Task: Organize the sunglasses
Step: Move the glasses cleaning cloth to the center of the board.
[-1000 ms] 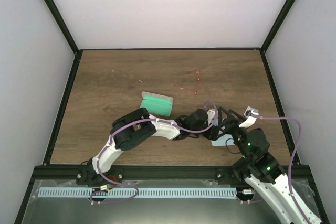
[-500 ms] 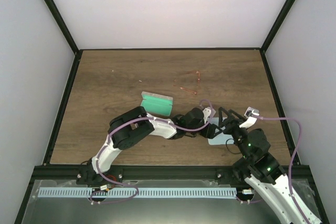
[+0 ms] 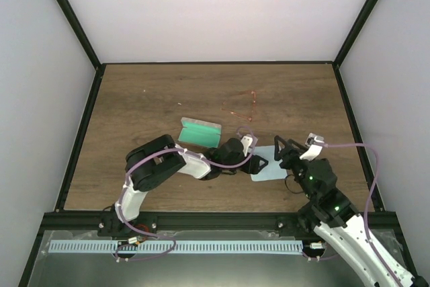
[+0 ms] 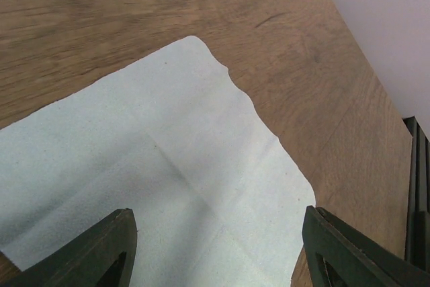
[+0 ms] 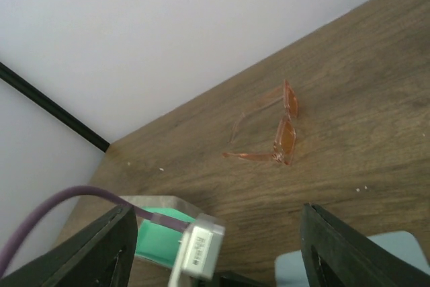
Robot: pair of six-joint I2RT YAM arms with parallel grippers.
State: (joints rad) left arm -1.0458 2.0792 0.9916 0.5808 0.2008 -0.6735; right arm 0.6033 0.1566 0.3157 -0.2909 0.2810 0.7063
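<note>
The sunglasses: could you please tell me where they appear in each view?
Top external: the sunglasses lie mid-table, beyond and right of the green-lined case.
Left wrist: not in it.
Right wrist: centre, slightly right, on the wood.
Shared landmark: the pale blue cloth, visible in all three.

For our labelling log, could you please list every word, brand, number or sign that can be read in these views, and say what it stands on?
Unreadable: the white tag at the end of the purple cable carries dark print, too small and blurred to read.
No text visible: the sunglasses, the case and the cloth.
Nothing else legible in any view.
</note>
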